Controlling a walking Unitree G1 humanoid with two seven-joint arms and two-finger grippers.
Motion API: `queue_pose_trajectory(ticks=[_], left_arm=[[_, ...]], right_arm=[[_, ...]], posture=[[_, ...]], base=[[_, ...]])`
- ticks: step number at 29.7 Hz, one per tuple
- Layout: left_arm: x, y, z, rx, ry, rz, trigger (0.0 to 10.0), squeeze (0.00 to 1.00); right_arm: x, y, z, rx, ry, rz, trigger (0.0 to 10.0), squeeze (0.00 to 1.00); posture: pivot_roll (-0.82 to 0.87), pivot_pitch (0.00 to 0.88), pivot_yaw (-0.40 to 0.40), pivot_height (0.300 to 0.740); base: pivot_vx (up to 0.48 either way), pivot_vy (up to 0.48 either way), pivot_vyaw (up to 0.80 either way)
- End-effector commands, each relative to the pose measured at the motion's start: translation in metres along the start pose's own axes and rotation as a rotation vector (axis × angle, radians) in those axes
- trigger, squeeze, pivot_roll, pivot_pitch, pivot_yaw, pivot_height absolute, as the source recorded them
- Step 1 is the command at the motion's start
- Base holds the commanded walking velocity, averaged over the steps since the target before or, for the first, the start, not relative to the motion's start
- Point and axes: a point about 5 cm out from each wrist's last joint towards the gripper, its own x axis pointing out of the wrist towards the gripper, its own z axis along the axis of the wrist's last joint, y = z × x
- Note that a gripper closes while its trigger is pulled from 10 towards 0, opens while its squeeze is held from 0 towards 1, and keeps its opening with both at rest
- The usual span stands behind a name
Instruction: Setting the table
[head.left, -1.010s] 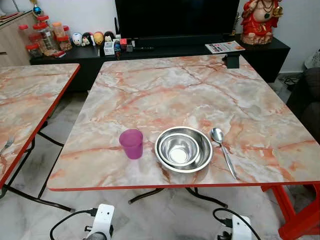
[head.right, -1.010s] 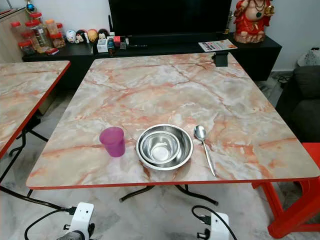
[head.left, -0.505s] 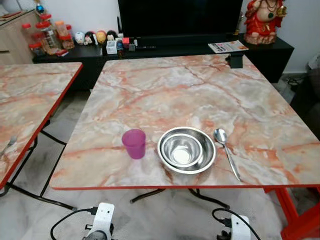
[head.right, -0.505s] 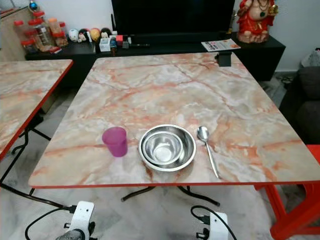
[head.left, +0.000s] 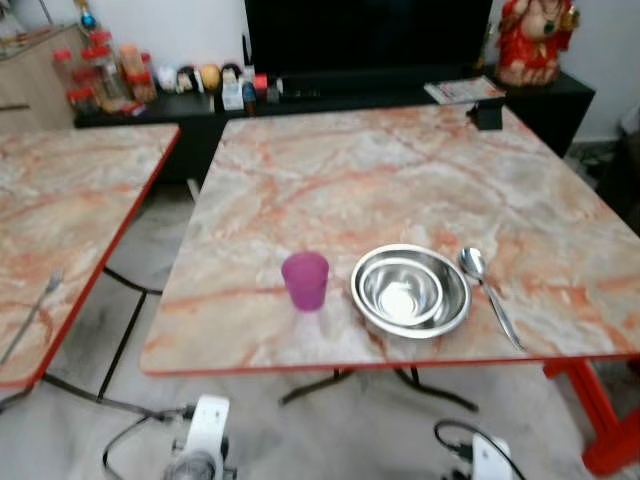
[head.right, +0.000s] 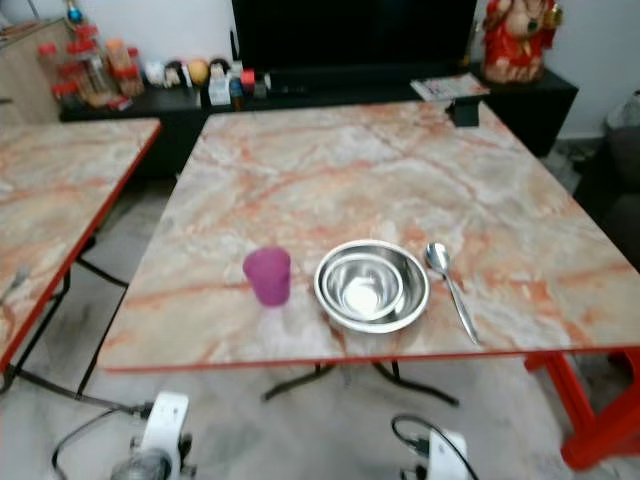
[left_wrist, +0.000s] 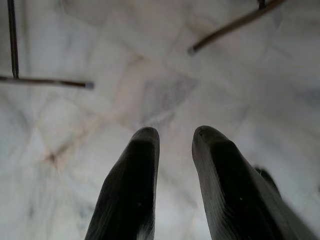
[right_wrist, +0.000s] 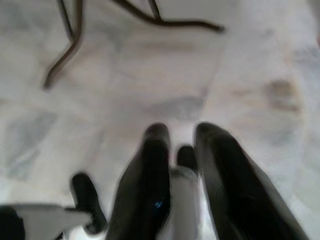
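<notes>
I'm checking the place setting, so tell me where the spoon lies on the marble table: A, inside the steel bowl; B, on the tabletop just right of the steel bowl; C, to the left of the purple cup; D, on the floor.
B: the spoon lies flat on the table, right beside the steel bowl, with the purple cup on the bowl's other side.

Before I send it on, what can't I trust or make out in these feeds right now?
- Fork on the side table: blurred in the left eye view.
- Jars and figurines on the TV stand: blurred, too small to identify.
- Right gripper: motion-blurred; finger gap unclear.
- Steel bowls: glare hides any contents.
</notes>
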Motion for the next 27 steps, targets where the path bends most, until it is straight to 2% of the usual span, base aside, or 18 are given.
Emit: queue_pose_trajectory(ticks=[1, 27], left_arm=[[-0.0011, 0.0058, -0.0061, -0.007, 0.027, 0.016, 10.0, 0.0], [-0.001, 0.0058, -0.0062, -0.015, 0.031, 0.018, 10.0, 0.0]], right_arm=[[0.0008, 0.0099, 0.0004, 0.02, -0.002, 0.02, 10.0, 0.0], [0.0011, 0.0157, 0.0001, 0.029, -0.003, 0.028, 10.0, 0.0]], posture=[[-0.08, 0.0, 0.071, 0.74], [-0.08, 0.0, 0.075, 0.74]], base=[[0.0, 0.368, 0.0], [0.0, 0.366, 0.0]])
